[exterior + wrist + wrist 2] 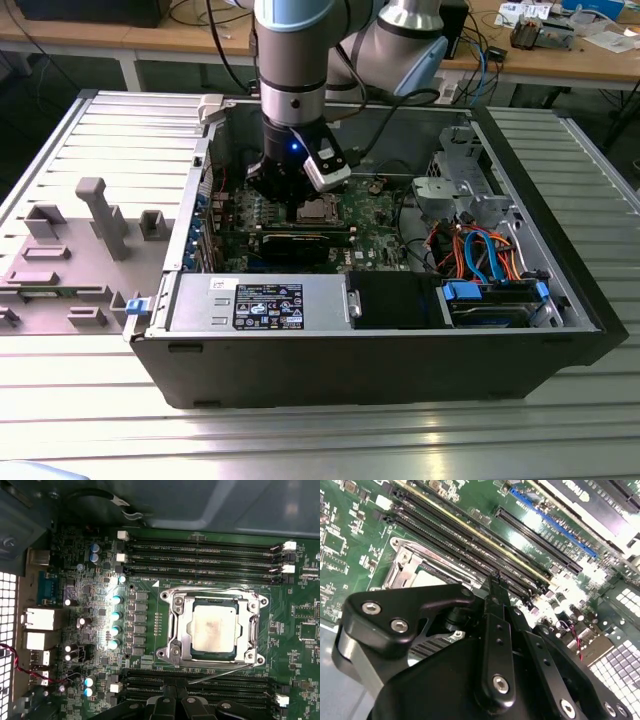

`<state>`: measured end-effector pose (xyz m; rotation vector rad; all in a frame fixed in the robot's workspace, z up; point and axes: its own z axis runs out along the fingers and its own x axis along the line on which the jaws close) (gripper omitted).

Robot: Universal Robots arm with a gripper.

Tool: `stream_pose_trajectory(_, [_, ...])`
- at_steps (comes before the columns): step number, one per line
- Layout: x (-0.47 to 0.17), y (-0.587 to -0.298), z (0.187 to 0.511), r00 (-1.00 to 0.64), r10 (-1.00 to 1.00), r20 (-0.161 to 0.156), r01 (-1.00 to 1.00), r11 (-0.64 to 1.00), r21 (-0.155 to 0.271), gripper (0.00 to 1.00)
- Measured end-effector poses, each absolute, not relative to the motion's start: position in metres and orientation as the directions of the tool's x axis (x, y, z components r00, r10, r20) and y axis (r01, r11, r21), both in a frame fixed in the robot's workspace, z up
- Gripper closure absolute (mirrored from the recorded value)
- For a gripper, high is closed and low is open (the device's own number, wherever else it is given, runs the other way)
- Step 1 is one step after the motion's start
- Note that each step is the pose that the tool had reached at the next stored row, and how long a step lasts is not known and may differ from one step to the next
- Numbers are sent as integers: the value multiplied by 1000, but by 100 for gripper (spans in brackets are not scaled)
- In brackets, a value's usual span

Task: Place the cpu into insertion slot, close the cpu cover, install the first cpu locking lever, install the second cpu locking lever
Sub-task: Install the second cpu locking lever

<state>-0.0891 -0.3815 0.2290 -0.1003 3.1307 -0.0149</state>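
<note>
Closed, cpu cover point(214, 629) frames cpu point(212, 628).

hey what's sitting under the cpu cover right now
In the first wrist view, the cpu lies in the insertion slot, its silver-grey top showing through the window of the closed cpu cover. The socket contacts beneath are hidden.
</note>
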Motion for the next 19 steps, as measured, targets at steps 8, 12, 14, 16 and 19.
stream_pose_trajectory(8, [-89,-391,229,-998,-64,-6,-64,997,39,89])
stream_pose_trajectory(12, [-89,-395,228,-998,-64,-4,-64,996,56,89])
stream_pose_trajectory(14, [-89,-397,228,-998,-63,-3,-64,996,66,89])
stream_pose_trajectory(16, [-89,-399,228,-998,-63,-1,-63,995,75,89])
stream_pose_trajectory(19, [-89,-400,227,-998,-64,-1,-64,994,87,89])
